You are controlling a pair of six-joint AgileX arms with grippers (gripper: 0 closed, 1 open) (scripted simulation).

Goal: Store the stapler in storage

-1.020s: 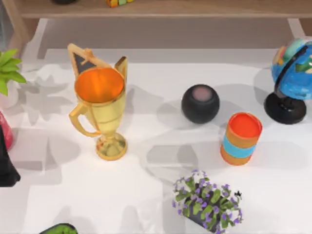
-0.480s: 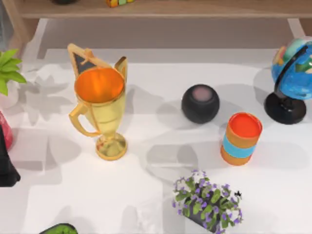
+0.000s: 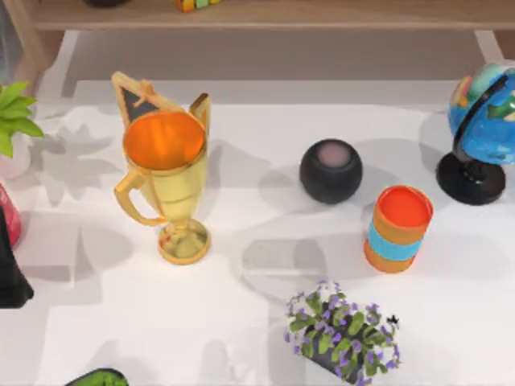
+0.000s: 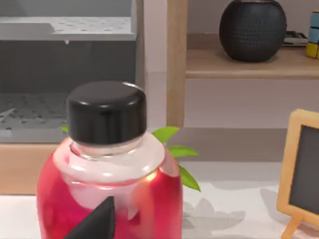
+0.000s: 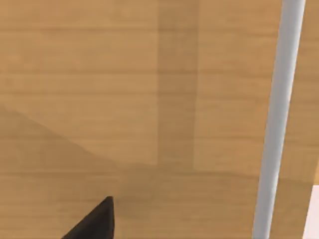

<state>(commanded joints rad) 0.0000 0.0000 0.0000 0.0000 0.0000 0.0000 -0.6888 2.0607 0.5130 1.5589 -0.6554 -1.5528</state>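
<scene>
No stapler can be picked out for certain. A green and black thing is cut off by the top view's bottom edge at the left, and I cannot tell what it is. A wooden shelf runs along the back of the table. My left arm sits at the table's left edge beside a red bottle with a black cap. A dark part of my left gripper shows in front of that bottle. A dark part of my right gripper faces a wooden panel.
On the white table stand a gold trophy, a black round speaker, an orange and blue can, a globe, purple flowers and a green plant. A small chalkboard stands behind the trophy.
</scene>
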